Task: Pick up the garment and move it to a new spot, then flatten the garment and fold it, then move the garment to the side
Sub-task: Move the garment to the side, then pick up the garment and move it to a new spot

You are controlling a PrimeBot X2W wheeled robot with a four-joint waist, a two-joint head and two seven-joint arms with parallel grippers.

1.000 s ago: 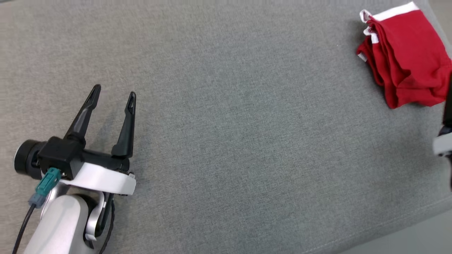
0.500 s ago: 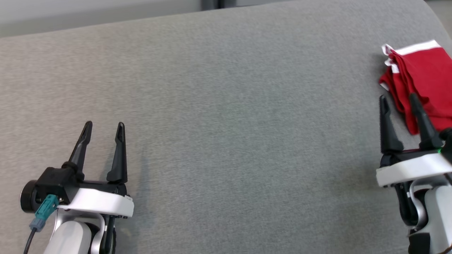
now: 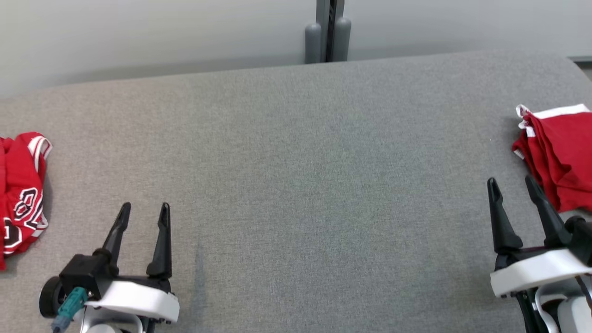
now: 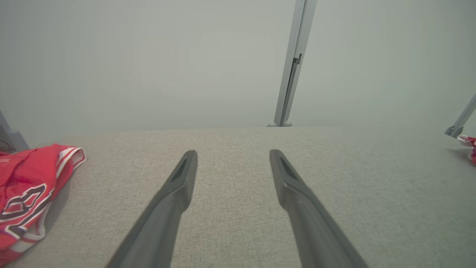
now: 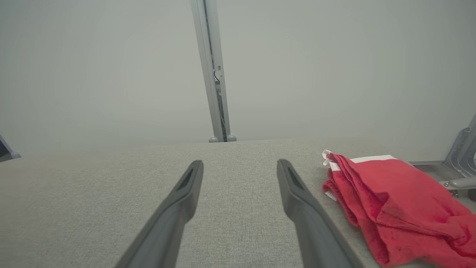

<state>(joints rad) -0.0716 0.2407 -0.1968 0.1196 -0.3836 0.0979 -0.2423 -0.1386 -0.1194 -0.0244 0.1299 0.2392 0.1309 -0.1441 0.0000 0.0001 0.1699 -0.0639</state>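
A red garment with white trim (image 3: pixel 562 157) lies folded at the right edge of the grey padded table (image 3: pixel 300 162); it also lies right of the fingers in the right wrist view (image 5: pixel 394 201). A crumpled red jersey with black-and-white numbers (image 3: pixel 18 185) sits at the left edge, and at the left in the left wrist view (image 4: pixel 26 186). My left gripper (image 3: pixel 144 206) is open over bare cloth, to the right of the jersey. My right gripper (image 3: pixel 510 180) is open just left of the folded garment, apart from it. Both hold nothing (image 4: pixel 233 152) (image 5: pixel 240 162).
A grey post (image 3: pixel 327 32) stands behind the table's far edge against a pale wall. The table's rounded right corner (image 3: pixel 571 64) is near the folded garment. A metal bracket (image 5: pixel 461 160) sits beyond that corner. Wide bare cloth stretches between the two grippers.
The head camera has tilted up, bringing the far wall, the post and the jersey at the left into the picture. The right gripper has come into view beside the folded garment. Both grippers stay open.
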